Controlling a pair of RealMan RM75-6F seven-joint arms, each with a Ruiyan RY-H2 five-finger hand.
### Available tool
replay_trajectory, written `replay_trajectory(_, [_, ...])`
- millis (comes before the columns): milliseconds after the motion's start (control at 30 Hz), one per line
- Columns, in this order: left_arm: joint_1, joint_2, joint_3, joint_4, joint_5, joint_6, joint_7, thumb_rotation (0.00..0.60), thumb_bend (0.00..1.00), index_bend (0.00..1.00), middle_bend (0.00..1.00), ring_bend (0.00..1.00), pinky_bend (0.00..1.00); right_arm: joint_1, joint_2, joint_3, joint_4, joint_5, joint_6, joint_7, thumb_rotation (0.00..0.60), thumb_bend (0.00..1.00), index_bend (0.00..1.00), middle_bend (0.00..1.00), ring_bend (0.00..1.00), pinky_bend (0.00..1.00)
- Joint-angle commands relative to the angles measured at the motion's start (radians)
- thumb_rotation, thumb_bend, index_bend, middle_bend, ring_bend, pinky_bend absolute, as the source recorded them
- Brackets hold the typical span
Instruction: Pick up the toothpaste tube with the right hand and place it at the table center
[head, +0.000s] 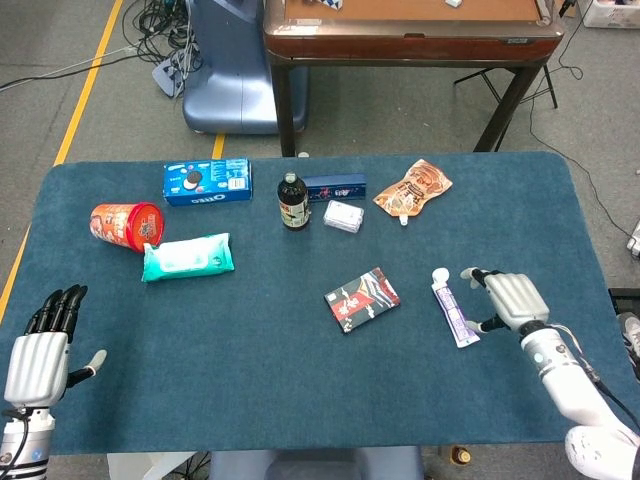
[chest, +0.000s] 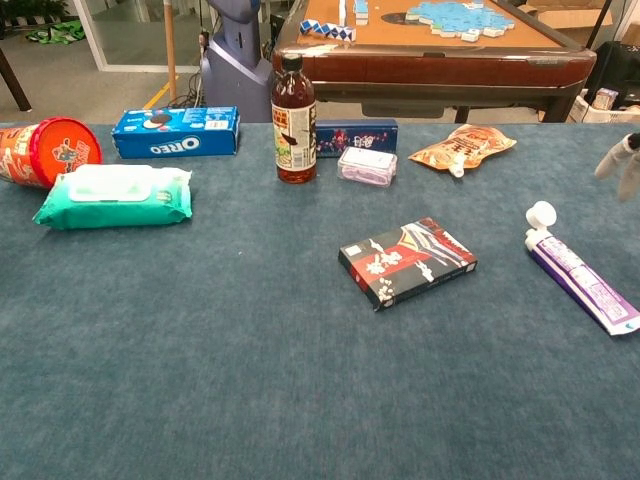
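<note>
The toothpaste tube (head: 454, 309), white with a purple label and a white cap, lies flat on the blue table at the right; the chest view shows the tube (chest: 580, 277) near its right edge. My right hand (head: 508, 299) hovers just right of the tube, fingers spread and holding nothing; only its fingertips (chest: 621, 160) enter the chest view at the far right. My left hand (head: 40, 343) hovers open at the table's near left corner, outside the chest view.
A black patterned box (head: 361, 298) lies left of the tube. Further back stand a dark bottle (head: 292, 201), an Oreo box (head: 207, 181), a wet-wipes pack (head: 188, 257), a red cup (head: 127, 225) on its side, a small clear case (head: 344, 216) and an orange pouch (head: 412, 188).
</note>
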Motion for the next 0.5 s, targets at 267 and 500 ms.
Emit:
replay_trajectory(267, [0.005,-0.002,0.004,0.010,-0.002,-0.001,-0.008,0.600,0.17,0.00,0.08,0.07,0.16,0.147,-0.125,-0.023,0.158,0.191,-0.076,-0.091,0.567,0.21,0.22,0.34,0.30,0.44])
replay_trajectory(500, [0.007,-0.004,0.004,0.013,-0.004,-0.002,-0.011,0.600,0.17,0.00,0.08,0.07,0.16,0.205,-0.198,-0.042,0.243,0.241,-0.081,-0.121,0.568,0.21,0.22,0.34,0.30,0.43])
